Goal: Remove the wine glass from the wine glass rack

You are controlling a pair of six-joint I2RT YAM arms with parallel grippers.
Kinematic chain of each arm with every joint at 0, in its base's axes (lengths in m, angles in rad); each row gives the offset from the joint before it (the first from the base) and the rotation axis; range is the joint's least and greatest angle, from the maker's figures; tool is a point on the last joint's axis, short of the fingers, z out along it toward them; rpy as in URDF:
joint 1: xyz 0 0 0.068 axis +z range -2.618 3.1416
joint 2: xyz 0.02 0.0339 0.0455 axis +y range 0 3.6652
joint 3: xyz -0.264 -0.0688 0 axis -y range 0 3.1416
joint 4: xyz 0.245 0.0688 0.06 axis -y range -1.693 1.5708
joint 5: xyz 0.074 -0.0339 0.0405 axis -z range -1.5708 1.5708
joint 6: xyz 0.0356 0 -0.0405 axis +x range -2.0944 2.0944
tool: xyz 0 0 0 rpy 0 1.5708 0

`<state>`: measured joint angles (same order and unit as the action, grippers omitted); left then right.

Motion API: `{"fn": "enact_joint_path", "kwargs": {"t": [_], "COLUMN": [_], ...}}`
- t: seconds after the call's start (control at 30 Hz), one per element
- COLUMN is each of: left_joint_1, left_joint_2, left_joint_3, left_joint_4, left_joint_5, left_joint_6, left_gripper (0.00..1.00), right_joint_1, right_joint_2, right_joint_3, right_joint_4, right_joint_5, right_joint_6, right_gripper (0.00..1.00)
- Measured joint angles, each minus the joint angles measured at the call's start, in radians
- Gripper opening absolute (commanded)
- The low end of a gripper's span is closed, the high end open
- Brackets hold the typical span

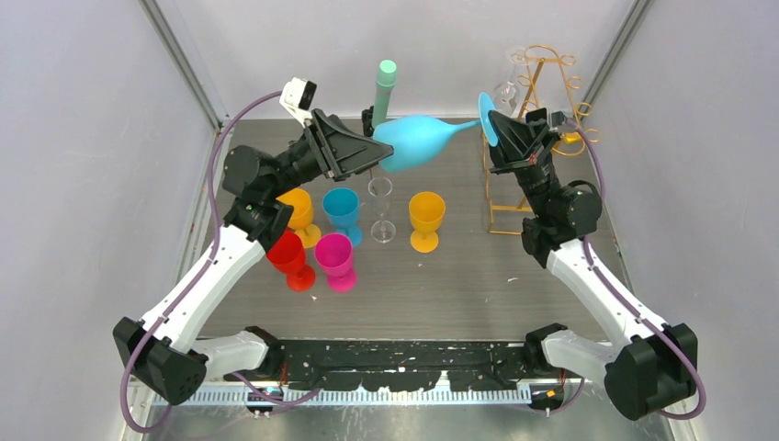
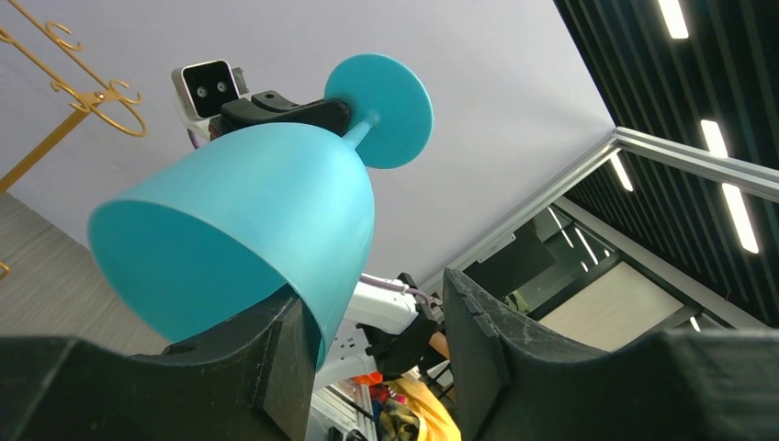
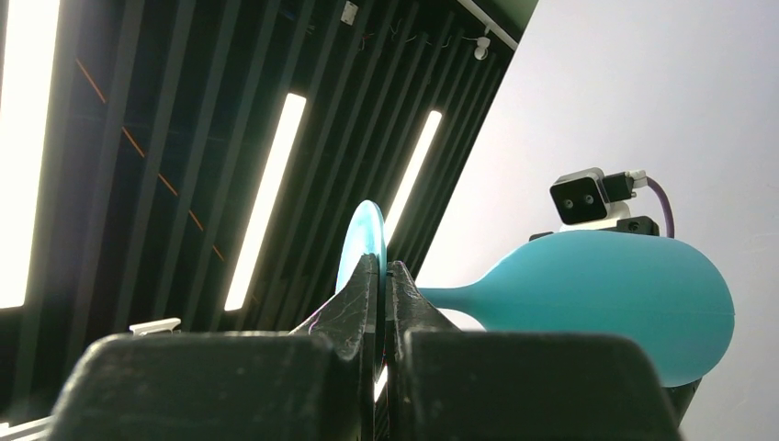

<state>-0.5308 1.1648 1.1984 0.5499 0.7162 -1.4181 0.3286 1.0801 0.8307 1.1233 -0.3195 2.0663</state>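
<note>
Teal wine glass (image 1: 418, 140) is held level in the air, clear of the gold wine glass rack (image 1: 544, 83).
Its foot is pinched by the closed right gripper (image 3: 381, 276), just beside the rack at the far right. The bowl rim is laid against one finger of the left gripper (image 2: 372, 312), whose jaws are kept apart. Below, on the table (image 1: 514, 276), coloured goblets (image 1: 342, 209) and a clear flute (image 1: 381, 207) are stood upright. A mint-green cylinder (image 1: 385, 83) is seen behind the bowl.
</note>
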Motion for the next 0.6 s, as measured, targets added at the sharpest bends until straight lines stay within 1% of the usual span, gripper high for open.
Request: {"fn": "enact_joint_path", "kwargs": {"t": [0.1, 0.2, 0.37, 0.4, 0.43, 0.47, 0.5, 0.53, 0.57, 0.6], "left_joint_1": [0.002, 0.003, 0.003, 0.003, 0.003, 0.002, 0.000, 0.000, 0.000, 0.000], "left_joint_2": [0.003, 0.007, 0.008, 0.009, 0.009, 0.008, 0.006, 0.003, 0.002, 0.000], "left_joint_3": [-0.002, -0.003, -0.007, -0.008, -0.009, -0.009, -0.009, -0.009, -0.009, -0.009], "left_joint_4": [0.001, 0.001, 0.003, 0.003, 0.015, 0.030, 0.043, 0.045, 0.045, 0.045], "left_joint_5": [0.000, 0.000, 0.000, 0.001, 0.003, 0.003, 0.003, 0.003, 0.003, 0.003], "left_joint_6": [-0.004, -0.011, -0.015, -0.015, -0.018, -0.019, -0.019, -0.018, -0.017, -0.013], "left_gripper": [0.46, 0.36, 0.05, 0.01, 0.00, 0.00, 0.00, 0.00, 0.00, 0.00], "right_joint_1": [0.010, 0.017, 0.024, 0.024, 0.024, 0.024, 0.024, 0.027, 0.029, 0.029], "right_joint_2": [0.021, 0.040, 0.050, 0.050, 0.050, 0.051, 0.054, 0.057, 0.058, 0.058], "right_joint_3": [0.000, -0.001, -0.012, -0.012, -0.013, -0.014, -0.018, -0.021, -0.023, -0.025], "right_joint_4": [0.026, 0.048, 0.074, 0.076, 0.073, 0.070, 0.066, 0.066, 0.063, 0.053], "right_joint_5": [0.000, 0.000, 0.005, 0.007, 0.008, 0.007, 0.008, 0.008, 0.010, 0.008], "right_joint_6": [0.000, 0.000, 0.000, 0.000, 0.000, 0.000, 0.000, 0.000, 0.000, 0.000], "right_gripper": [0.00, 0.00, 0.00, 0.01, 0.03, 0.11, 0.23, 0.30, 0.43, 0.50]}}
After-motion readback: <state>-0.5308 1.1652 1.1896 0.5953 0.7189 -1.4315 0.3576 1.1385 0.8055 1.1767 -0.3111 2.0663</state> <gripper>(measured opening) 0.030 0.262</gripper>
